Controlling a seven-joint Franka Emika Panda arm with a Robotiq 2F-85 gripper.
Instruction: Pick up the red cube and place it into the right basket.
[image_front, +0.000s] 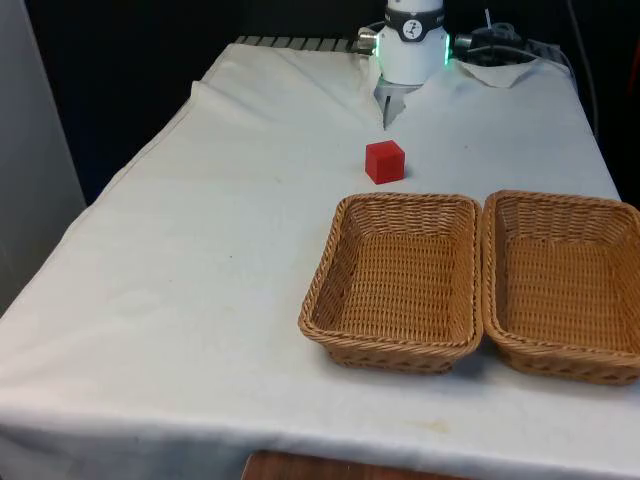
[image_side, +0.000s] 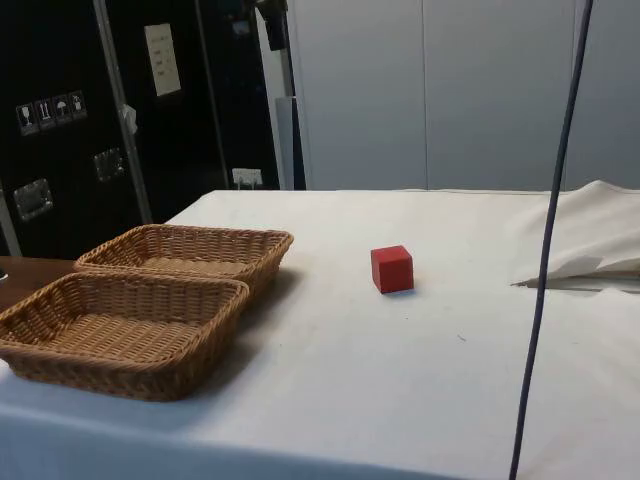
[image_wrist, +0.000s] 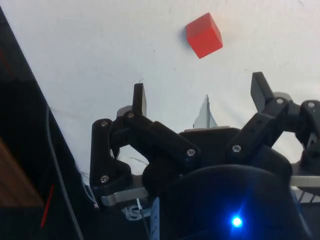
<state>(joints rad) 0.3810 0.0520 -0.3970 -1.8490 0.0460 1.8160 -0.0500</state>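
The red cube (image_front: 385, 161) rests on the white cloth just behind the left wicker basket (image_front: 400, 352), nearer the robot. The right wicker basket (image_front: 560, 365) stands beside it, touching, and holds nothing. In the side view the cube (image_side: 392, 269) lies apart from both baskets: the right basket (image_side: 120, 375) is the nearer one and the left basket (image_side: 190, 233) lies behind it. My gripper (image_wrist: 200, 92) is open, well above the cloth, with nothing between its black fingers (image_wrist: 139, 97). The cube (image_wrist: 204, 35) lies on the cloth some way ahead of the fingertips.
The cloth is folded and slit at the robot's base (image_front: 392, 105). A dark cable (image_side: 548, 260) hangs across the side view. The table's edges drop off on the front view's left and near side.
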